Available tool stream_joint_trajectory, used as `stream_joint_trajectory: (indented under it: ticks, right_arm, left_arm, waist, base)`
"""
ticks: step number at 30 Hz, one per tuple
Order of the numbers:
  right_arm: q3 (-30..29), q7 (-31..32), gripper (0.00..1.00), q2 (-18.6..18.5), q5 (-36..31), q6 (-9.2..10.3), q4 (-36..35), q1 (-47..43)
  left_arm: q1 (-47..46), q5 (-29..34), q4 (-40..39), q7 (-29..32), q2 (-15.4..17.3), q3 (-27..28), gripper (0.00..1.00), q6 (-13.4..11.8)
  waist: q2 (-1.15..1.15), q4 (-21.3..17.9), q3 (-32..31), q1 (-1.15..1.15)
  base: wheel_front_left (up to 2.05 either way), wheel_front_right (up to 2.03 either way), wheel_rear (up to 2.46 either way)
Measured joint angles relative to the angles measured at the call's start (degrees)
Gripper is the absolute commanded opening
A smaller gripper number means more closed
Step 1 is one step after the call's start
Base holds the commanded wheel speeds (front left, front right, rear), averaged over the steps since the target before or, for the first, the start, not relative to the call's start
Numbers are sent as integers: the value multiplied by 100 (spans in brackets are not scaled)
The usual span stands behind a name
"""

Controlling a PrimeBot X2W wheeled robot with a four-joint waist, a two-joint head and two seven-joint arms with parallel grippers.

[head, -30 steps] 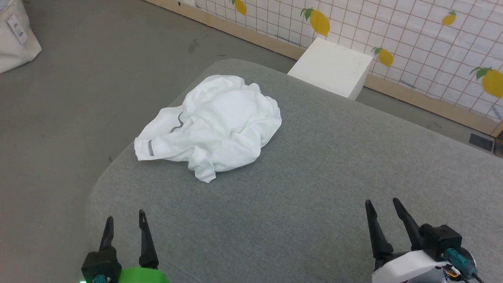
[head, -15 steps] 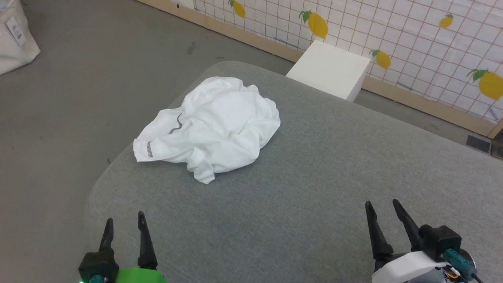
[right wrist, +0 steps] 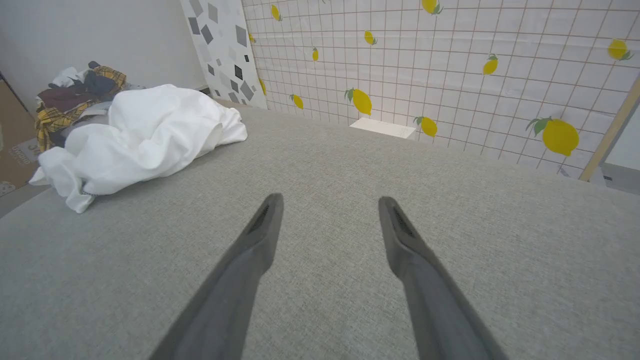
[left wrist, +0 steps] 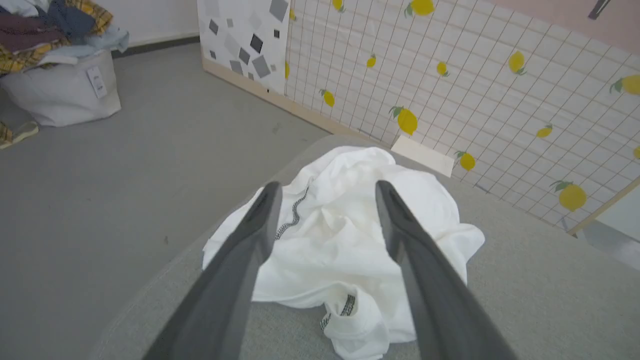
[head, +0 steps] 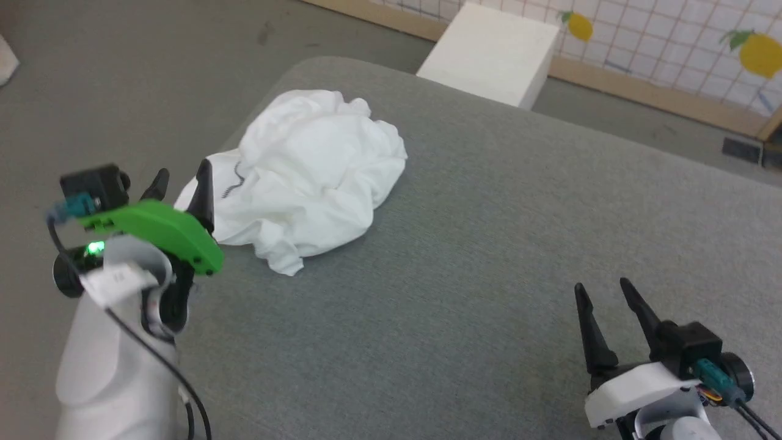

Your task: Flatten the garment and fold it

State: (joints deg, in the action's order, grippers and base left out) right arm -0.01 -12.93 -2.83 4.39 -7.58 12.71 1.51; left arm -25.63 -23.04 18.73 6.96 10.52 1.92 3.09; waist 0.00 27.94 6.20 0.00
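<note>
Nearest, at 5 o'clock in head view: right gripper [head: 600, 286]. Hangs low over bare cushion [head: 489, 244], fingers spread fully, nothing between them, well apart from garment [head: 311, 165].

At 8 to 9 o'clock: left gripper [head: 183, 170]. Held higher, likewise spread wide and holding nothing, tips toward 12 o'clock at the 9 o'clock edge of garment. Contact with cloth: cannot tell. In left wrist view, fingers on either side of the heap's middle, dark zigzag seam just beside the left one.

Garment: lies crumpled in one mound, not flattened, at 11 o'clock on cushion, near its rounded left corner. Zigzag seam on the 9 o'clock side; a loose end at 6 o'clock, toward the robot.

Beyond cushion's far edge at 12 to 1 o'clock: white box [head: 489, 52], near lemon-print wall [head: 672, 36]. Grey floor [head: 122, 73] from 9 to 12 o'clock.

Farthest, at 10 o'clock in left wrist view: pale bag [left wrist: 60, 95], mixed clothes [left wrist: 55, 25] heaped on top.
</note>
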Motion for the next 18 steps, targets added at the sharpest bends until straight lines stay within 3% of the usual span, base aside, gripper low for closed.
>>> stream_joint_trajectory:
  ticks: [4, 8, 18]
  right_arm:
    - [-88, 103, 100, 1, -119, 0, -189, 93]
    - [-166, 178, 100, 1, -188, 0, -369, 120]
    - [-220, 190, 100, 1, -275, 0, -517, 204]
  left_arm:
    - [-644, -419, 683, 1343, 147, 3, 100, 43]
    - [-918, -545, 1161, 2240, 319, -19, 100, 25]
    - [-851, -588, 1875, 2673, 276, -269, 100, -10]
  waist:
    - [0, -230, 289, 0]
    - [0, -483, 592, 0]
    - [0, -1003, 1240, 0]
  base:
    - [0, 0, 0]
    - [0, 0, 0]
    - [0, 0, 0]
